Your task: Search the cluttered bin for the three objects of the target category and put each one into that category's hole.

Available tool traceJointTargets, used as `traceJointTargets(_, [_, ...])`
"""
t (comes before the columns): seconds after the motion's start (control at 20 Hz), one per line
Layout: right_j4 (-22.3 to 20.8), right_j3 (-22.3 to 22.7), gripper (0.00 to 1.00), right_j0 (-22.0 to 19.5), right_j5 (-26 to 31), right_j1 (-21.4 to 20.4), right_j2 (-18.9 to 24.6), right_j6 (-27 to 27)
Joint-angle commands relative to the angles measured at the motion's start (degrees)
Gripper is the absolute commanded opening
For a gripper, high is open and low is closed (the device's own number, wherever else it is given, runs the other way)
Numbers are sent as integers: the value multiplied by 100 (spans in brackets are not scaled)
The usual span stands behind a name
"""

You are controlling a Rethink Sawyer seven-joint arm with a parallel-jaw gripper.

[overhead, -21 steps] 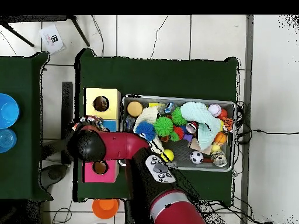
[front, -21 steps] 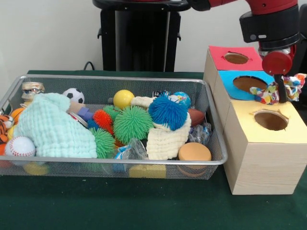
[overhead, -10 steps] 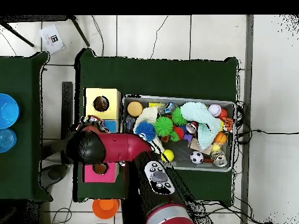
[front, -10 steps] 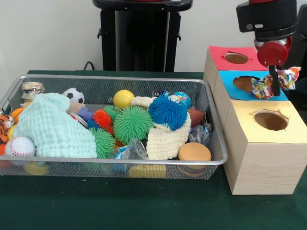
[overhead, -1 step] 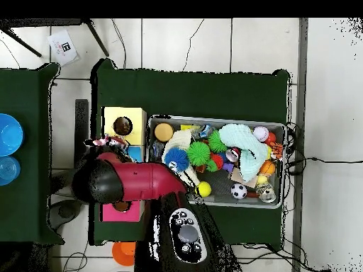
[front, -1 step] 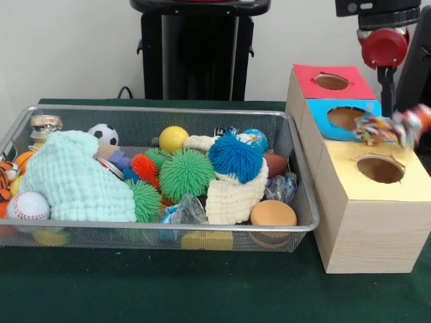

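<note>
gripper (front, -1 step: 387, 94): grip state could not be told | multicoloured rope toy (front, -1 step: 394, 126): blurred, above blue box (front, -1 step: 322, 113) | yellow box (front, -1 step: 367, 202): beside

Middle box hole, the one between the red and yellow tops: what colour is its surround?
Blue; the middle box top shows best in the front view.

Red arm (overhead, -1 step: 138, 180) covers the blue and red boxes — colourful rope toy (overhead, -1 step: 105, 142) beside yellow box (overhead, -1 step: 123, 115).

Multicoloured knotted rope toy (front, -1 step: 394, 126): blurred, lying across boundary of blue box top and yellow box top, beside blue box's hole (front, -1 step: 345, 118). Yellow box's hole (front, -1 step: 380, 168) just in front, red box's hole (front, -1 step: 332, 81) behind.
</note>
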Motion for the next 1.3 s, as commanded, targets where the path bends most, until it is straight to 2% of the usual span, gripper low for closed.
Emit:
traceJointTargets(0.05, [158,-328,100,-43,224,-56,-271,1590])
traceJointTargets(0.2, [123,-336,100,-99,-120,-54,-200,1602])
traceJointTargets(0.6, [-110,-117,100,-328,-532,7,-87,1529])
traceJointTargets(0.85, [-252,175,100,-750,-571,54,309,1342])
traceJointTargets(1.1, [-440,273,100,-847,-664,151,300,1291])
traceJointTargets(1.3, [-435,284,100,-784,-382,302,176,1236])
